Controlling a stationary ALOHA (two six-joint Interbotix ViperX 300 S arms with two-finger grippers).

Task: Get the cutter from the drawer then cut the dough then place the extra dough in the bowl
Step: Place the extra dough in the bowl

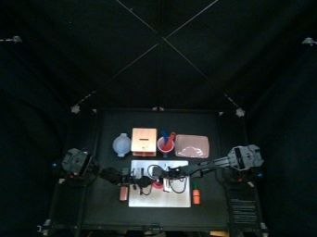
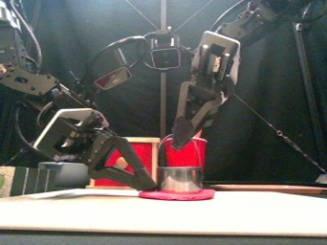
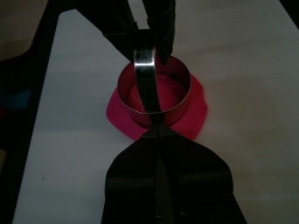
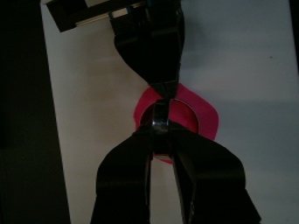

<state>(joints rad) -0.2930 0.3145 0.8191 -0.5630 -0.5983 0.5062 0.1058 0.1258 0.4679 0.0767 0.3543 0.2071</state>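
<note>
The round metal cutter (image 2: pixel 182 179) stands on the flat red dough (image 2: pixel 177 195), which lies on the white cutting board (image 1: pixel 143 202). In the left wrist view the cutter (image 3: pixel 158 87) rings the middle of the dough (image 3: pixel 126 114). My left gripper (image 3: pixel 156 133) comes in low from the left and is shut on the cutter's near wall. My right gripper (image 4: pixel 163 121) comes down from above and is shut on the opposite rim, over the dough (image 4: pixel 208 118). The two grippers (image 1: pixel 158 178) meet at the board's middle.
Behind the board, from left to right, stand the blue-grey bowl (image 1: pixel 120 143), the wooden box (image 1: pixel 143 141), the red cup (image 1: pixel 168 141) and the pink tray (image 1: pixel 196 146). Small reddish things (image 1: pixel 124 193) (image 1: pixel 195 197) lie at the board's side edges; I cannot make them out.
</note>
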